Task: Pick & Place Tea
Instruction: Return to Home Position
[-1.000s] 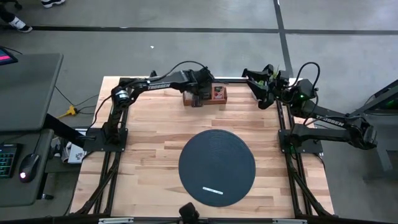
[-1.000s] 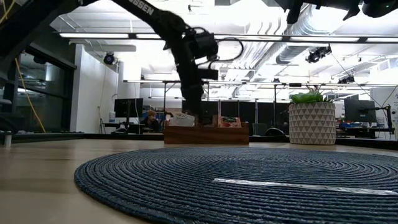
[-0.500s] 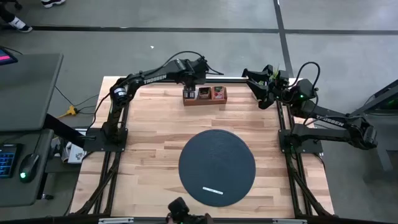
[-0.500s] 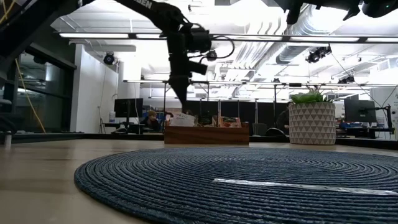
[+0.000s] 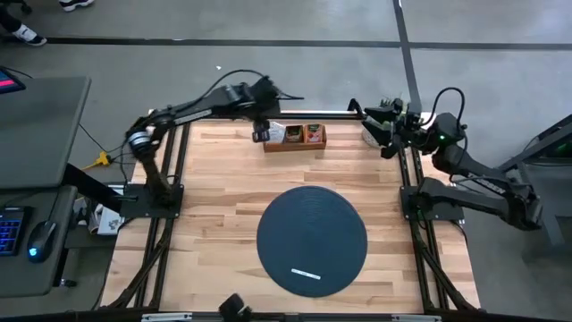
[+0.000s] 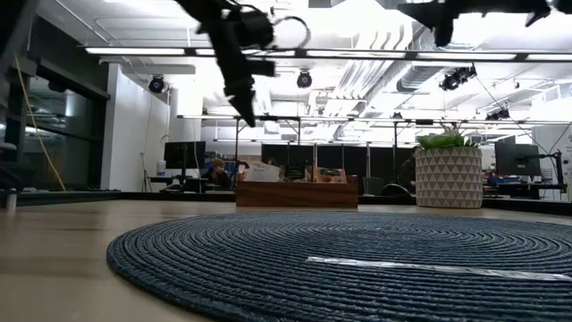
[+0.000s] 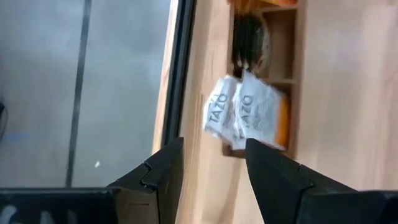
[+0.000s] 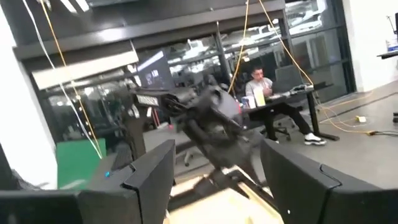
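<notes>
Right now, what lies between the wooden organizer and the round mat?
Nothing; the high view shows only bare tabletop between wooden organizer and dark round mat.

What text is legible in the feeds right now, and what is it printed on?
"TAZO": on each of two white sachets in the organizer.
Other sachets, low view: labels too small to read.
Any print on the left arm and right arm, high view: too small to read.
</notes>
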Tool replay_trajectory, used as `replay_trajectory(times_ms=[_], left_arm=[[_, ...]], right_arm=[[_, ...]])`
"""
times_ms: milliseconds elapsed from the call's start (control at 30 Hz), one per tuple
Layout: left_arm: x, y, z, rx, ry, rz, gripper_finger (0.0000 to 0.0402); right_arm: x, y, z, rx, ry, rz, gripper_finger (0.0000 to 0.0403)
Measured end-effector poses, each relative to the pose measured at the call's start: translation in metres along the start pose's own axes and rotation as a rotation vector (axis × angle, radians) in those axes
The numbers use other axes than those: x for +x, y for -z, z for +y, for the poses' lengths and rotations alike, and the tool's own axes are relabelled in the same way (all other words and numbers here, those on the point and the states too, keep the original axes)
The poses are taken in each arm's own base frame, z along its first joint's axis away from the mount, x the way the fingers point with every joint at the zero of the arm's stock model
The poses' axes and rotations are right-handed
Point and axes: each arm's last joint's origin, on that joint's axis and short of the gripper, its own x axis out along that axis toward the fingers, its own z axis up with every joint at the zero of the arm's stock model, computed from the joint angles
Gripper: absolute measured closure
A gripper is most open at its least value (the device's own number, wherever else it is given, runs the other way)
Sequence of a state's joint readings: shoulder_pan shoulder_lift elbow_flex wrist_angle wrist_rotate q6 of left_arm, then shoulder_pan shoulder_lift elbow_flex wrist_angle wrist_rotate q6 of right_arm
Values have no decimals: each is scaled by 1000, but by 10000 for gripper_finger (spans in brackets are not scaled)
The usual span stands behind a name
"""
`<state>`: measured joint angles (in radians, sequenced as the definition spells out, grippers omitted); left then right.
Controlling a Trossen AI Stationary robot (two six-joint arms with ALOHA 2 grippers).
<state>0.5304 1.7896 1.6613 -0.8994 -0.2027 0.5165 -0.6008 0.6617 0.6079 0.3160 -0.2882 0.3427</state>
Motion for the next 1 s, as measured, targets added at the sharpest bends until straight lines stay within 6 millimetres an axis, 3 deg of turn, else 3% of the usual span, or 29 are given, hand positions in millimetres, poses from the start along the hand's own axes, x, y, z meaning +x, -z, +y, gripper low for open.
replay_trajectory(times_ms=[167,500,767,1000], left_arm=[[-19,41,-21,-98,0,-155,236],[-52,126,-84,-336,-29,-464,236],[-67,179,-118,-455,-62,-600,236],[-72,201,-134,-473,-37,-700,236]], right_arm=[[-17,-1,3,-29,28,48,171],[-35,19,1,61,106,252,171],[-53,59,-9,269,89,42,171],[-69,86,-13,400,54,-114,171]])
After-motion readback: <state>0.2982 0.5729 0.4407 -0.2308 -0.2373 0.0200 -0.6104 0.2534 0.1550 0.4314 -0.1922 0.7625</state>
